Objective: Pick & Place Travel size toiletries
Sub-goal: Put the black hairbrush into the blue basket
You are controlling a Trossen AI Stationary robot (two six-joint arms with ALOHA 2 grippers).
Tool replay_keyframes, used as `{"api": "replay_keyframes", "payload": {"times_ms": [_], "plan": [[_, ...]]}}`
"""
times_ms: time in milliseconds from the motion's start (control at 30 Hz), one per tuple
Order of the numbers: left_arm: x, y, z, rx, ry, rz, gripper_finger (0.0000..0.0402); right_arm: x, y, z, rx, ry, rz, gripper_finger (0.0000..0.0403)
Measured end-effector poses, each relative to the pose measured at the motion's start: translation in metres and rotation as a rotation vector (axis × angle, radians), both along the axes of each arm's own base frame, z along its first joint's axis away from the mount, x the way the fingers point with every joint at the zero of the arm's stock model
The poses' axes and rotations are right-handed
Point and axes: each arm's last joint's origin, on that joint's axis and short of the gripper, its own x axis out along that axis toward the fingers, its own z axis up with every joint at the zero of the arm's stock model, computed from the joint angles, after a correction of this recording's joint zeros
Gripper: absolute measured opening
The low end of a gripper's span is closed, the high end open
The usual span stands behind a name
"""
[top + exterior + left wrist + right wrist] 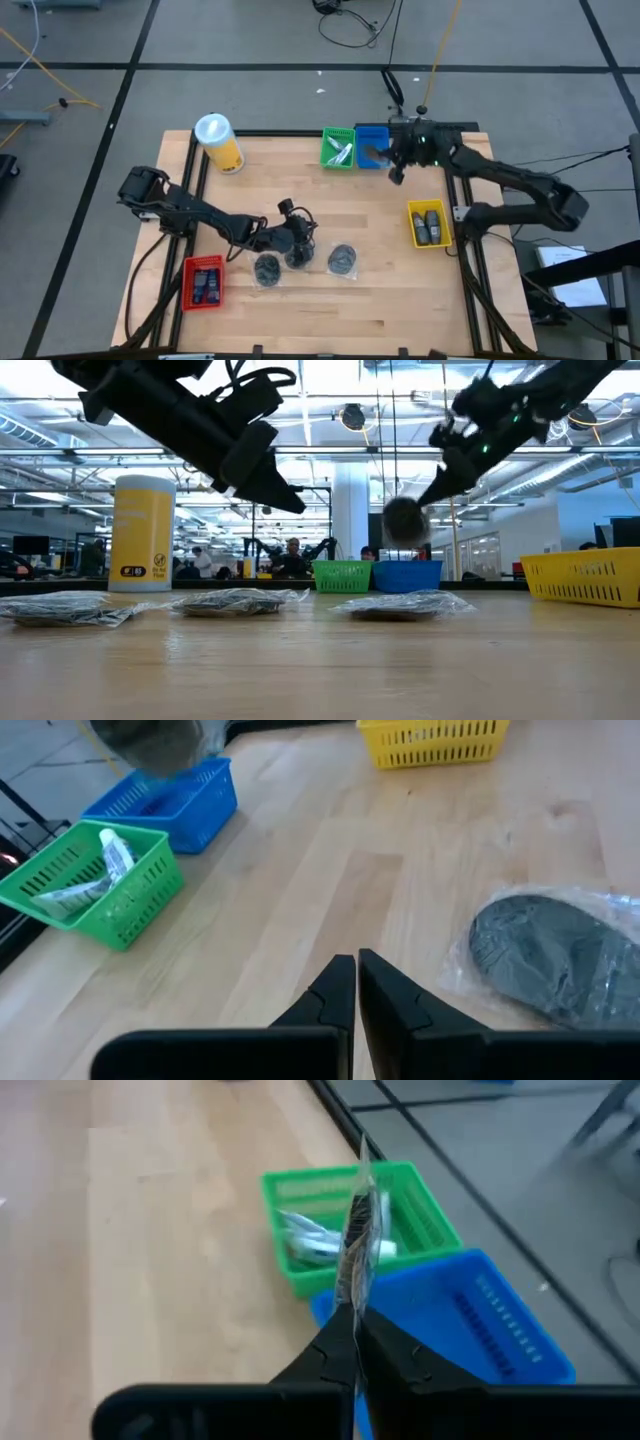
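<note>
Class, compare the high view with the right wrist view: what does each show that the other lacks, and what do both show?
Only the high view shows the red tray, the yellow tray, the yellow canister and the left gripper among three bagged discs.

Only the right wrist view shows the right gripper pinching a thin clear packet edge-on.

Both show the green tray and the blue tray.

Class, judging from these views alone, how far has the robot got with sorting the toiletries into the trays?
Done: the red tray, green tray and yellow tray already hold items. In hand: the right gripper holds a bagged disc above the blue tray. Left: three bagged discs on the table, near the left gripper, which is shut and empty.
</note>
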Motion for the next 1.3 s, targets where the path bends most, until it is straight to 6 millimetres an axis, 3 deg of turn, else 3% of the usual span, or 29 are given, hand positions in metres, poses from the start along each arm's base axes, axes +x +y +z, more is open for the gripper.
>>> {"api": "replay_keyframes", "payload": {"times_ms": [133,333,567,733,967,1133,1300], "plan": [[0.000,0.001,0.000,-0.009,0.004,-0.011,0.0019,-0.005,-0.034,-0.016,0.106,0.012,-0.036,0.0000],[0.000,0.001,-0.001,-0.006,0.010,-0.014,0.0019,-0.003,-0.068,-0.030,0.234,-0.044,-0.037,0.0000],[0.001,0.001,0.000,0.002,0.011,-0.026,0.0019,-0.006,-0.089,-0.049,0.359,-0.070,-0.053,0.0000],[0.001,0.001,0.000,0.002,0.010,-0.027,0.0019,-0.008,-0.094,-0.054,0.385,-0.073,-0.062,0.0006],[0.001,0.001,0.000,0.001,0.010,-0.028,0.0019,-0.009,-0.097,-0.052,0.380,-0.095,-0.113,0.0082],[0.001,0.001,0.000,0.001,0.010,-0.028,0.0019,-0.013,-0.103,-0.054,0.283,-0.010,-0.326,0.0151],[0.001,0.001,0.000,0.001,0.010,-0.028,0.0019,-0.012,-0.104,-0.052,0.233,-0.005,-0.340,0.0190]]}}
